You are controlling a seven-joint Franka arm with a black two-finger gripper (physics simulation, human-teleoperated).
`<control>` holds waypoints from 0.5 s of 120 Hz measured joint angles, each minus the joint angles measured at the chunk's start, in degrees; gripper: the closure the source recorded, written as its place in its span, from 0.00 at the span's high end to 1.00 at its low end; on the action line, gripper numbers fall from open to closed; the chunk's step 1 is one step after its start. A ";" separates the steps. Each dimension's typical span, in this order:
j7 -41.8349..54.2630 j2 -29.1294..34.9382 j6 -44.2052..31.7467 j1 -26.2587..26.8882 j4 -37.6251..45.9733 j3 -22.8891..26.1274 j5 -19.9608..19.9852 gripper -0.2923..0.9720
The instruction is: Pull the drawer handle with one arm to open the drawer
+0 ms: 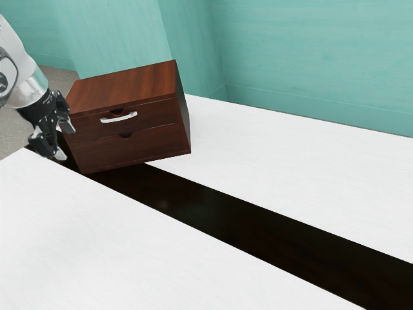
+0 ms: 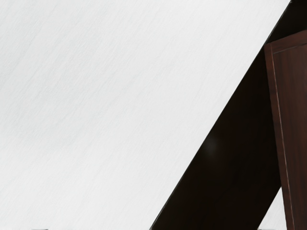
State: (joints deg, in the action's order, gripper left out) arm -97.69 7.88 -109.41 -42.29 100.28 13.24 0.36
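Observation:
A dark wooden cabinet point(image 1: 129, 116) with two drawers stands at the back left of the table, across a black strip. The upper drawer point(image 1: 122, 119) carries a curved silver handle point(image 1: 119, 117) and sits flush with the cabinet front. The lower drawer point(image 1: 132, 147) has just a small dark notch. My black gripper point(image 1: 57, 137) hangs at the cabinet's front corner on the exterior view's left, beside the drawer fronts and short of the handle. Its fingers stand apart with nothing between them. In the wrist view the cabinet's side point(image 2: 290, 134) rises beside the hand.
A white table point(image 1: 290, 155) is crossed diagonally by a black strip point(image 1: 258, 239), which also runs under the hand in the wrist view as the same black strip point(image 2: 230, 167). Teal walls point(image 1: 310, 45) stand behind. The table's near and right parts are free room.

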 joint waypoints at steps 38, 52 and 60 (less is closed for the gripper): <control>-11.88 -1.93 -2.89 2.34 -0.95 0.23 -1.08 0.67; -14.93 -5.42 -3.26 18.08 -3.56 -15.91 -1.75 0.67; -16.43 -6.26 -3.37 19.42 -4.53 -18.39 -2.05 0.67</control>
State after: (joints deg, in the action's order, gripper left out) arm -114.12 1.62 -112.78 -22.86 95.75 -5.15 -1.69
